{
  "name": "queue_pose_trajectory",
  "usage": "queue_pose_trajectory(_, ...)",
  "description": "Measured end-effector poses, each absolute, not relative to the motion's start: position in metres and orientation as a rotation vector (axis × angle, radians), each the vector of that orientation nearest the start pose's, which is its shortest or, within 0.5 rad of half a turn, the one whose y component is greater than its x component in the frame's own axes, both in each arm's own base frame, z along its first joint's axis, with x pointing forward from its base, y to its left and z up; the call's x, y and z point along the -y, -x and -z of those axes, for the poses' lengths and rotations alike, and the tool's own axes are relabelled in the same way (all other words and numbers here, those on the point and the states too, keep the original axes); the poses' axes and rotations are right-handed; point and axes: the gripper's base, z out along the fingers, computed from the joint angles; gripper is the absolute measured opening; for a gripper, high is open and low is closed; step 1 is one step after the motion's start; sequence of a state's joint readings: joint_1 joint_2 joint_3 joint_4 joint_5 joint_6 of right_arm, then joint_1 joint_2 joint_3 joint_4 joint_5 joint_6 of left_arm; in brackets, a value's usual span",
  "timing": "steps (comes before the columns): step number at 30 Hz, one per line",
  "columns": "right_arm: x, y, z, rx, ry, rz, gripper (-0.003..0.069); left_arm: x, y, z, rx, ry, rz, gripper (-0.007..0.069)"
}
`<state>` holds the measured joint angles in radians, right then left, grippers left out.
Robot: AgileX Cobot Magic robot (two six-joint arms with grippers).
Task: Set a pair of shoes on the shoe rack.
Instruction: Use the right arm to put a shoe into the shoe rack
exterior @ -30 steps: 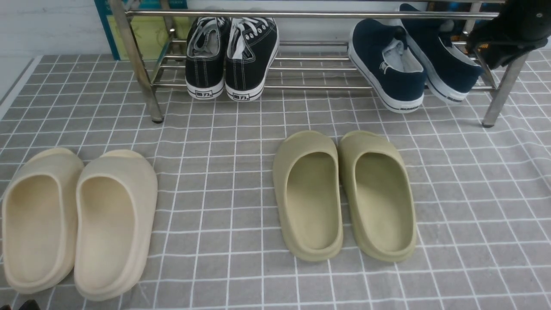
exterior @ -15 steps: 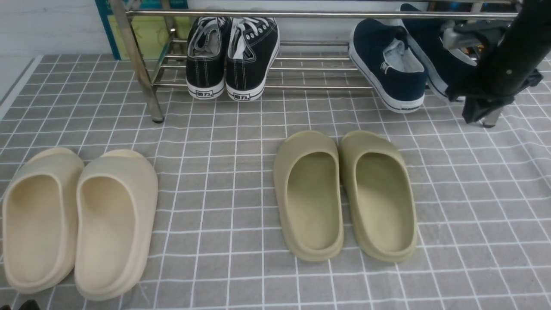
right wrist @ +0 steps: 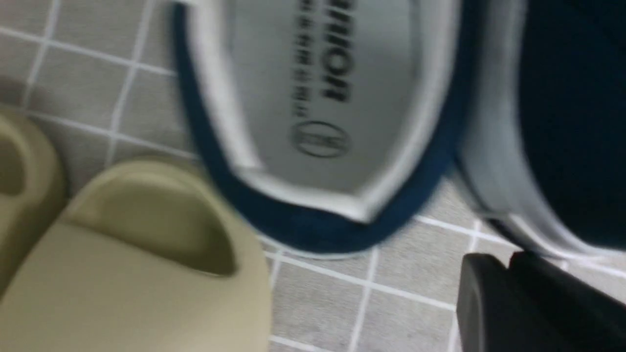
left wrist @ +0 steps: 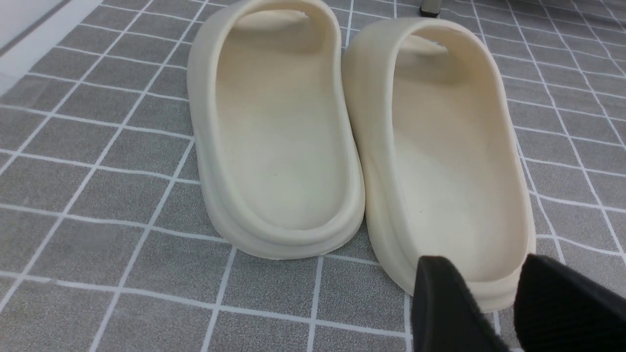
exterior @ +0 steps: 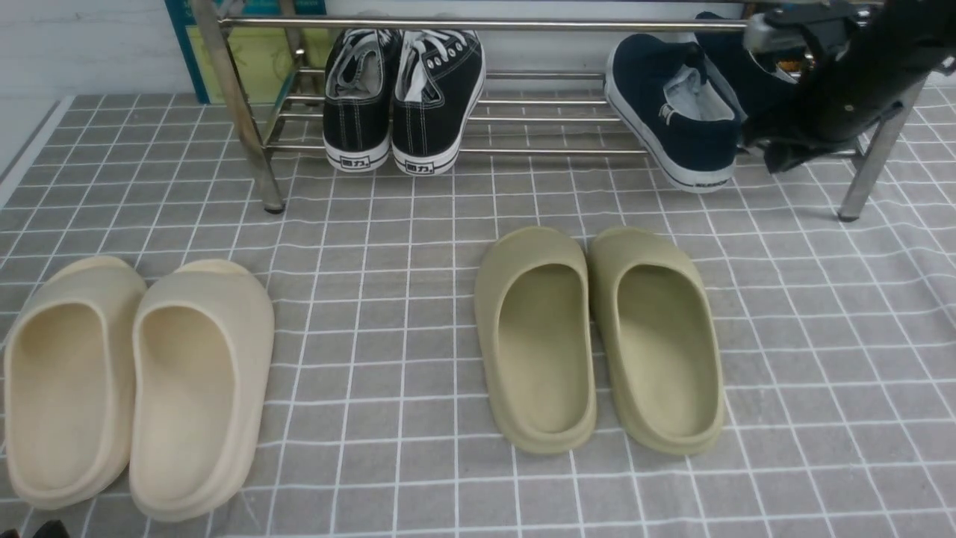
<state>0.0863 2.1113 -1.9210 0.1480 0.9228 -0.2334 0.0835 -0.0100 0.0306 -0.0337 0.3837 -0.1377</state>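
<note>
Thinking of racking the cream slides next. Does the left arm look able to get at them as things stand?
Probably yes: the left gripper is open right at the heel of one cream slide, and nothing covers or blocks it.

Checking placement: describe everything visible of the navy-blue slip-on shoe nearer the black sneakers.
The navy-blue canvas slip-on shoe has a white rubber sole, light grey lining, printed insole and small white side mark. It rests tilted on the silver metal-tube shoe rack, toe up, heel low past the front bar, angled rightward. Its matching navy shoe sits alongside, partly behind the black right arm.
</note>
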Motion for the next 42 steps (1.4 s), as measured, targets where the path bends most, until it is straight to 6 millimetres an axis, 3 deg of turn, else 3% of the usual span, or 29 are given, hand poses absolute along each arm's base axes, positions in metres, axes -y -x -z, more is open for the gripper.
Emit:
queue_pose_trajectory(3, -0.065, -0.476, -0.266, -2.515, 0.411, -0.085, 0.0093, -0.003, -0.052, -0.169, -1.874, 0.229, 0.070, 0.0239)
queue_pose_trajectory(6, -0.063, -0.478, -0.267, -2.498, 0.429, -0.023, 0.0093, -0.003, -0.052, -0.169, -1.874, 0.229, 0.070, 0.0239)
queue_pose_trajectory(16, -0.035, -0.477, -0.266, -2.552, 0.282, 0.192, 0.0097, -0.003, -0.052, -0.169, -1.874, 0.229, 0.070, 0.0239)
queue_pose_trajectory(23, -0.045, -0.476, -0.265, -2.561, 0.282, 0.058, 0.0100, -0.003, -0.052, -0.169, -1.874, 0.229, 0.070, 0.0239)
queue_pose_trajectory(27, -0.065, -0.476, -0.267, -2.519, 0.354, -0.088, 0.0101, -0.003, -0.052, -0.169, -1.874, 0.229, 0.070, 0.0239)
queue_pose_trajectory(42, -0.071, -0.472, -0.268, -2.545, 0.366, -0.142, 0.0101, -0.003, -0.052, -0.169, -1.874, 0.229, 0.070, 0.0239)
